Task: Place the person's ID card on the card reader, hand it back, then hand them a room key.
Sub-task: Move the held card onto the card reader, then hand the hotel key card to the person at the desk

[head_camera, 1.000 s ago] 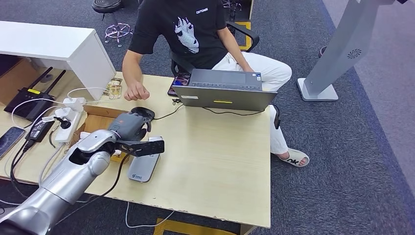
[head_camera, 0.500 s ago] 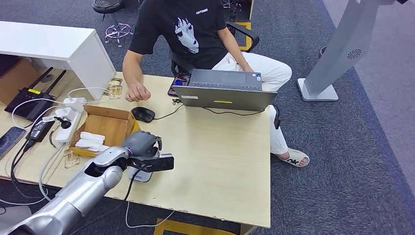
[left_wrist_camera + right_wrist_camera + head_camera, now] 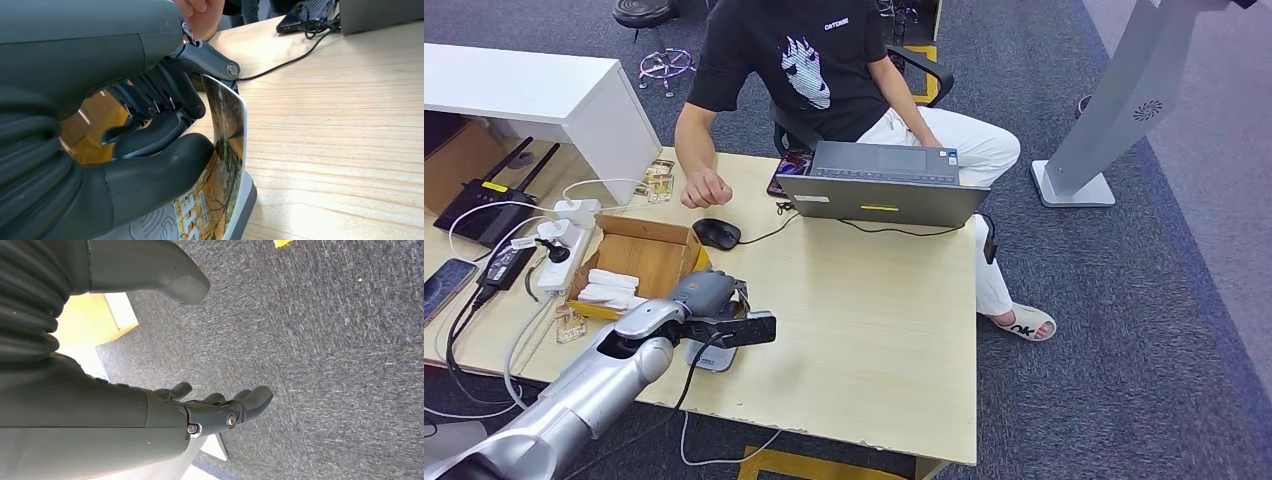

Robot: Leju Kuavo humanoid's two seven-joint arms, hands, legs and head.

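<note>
My left hand (image 3: 709, 300) grips the ID card (image 3: 223, 165), thumb on one face and fingers (image 3: 165, 97) on the other, so the card bows between them. Its lower edge rests on the grey card reader (image 3: 707, 355), which lies directly under my hand on the wooden desk (image 3: 864, 320). Just beyond my hand sits an open cardboard box (image 3: 639, 255) with white packets, and past that a black mouse (image 3: 716, 233) near the person's fist (image 3: 706, 188). My right hand (image 3: 220, 410) hangs over grey carpet (image 3: 325, 340), fingers loosely apart and holding nothing.
</note>
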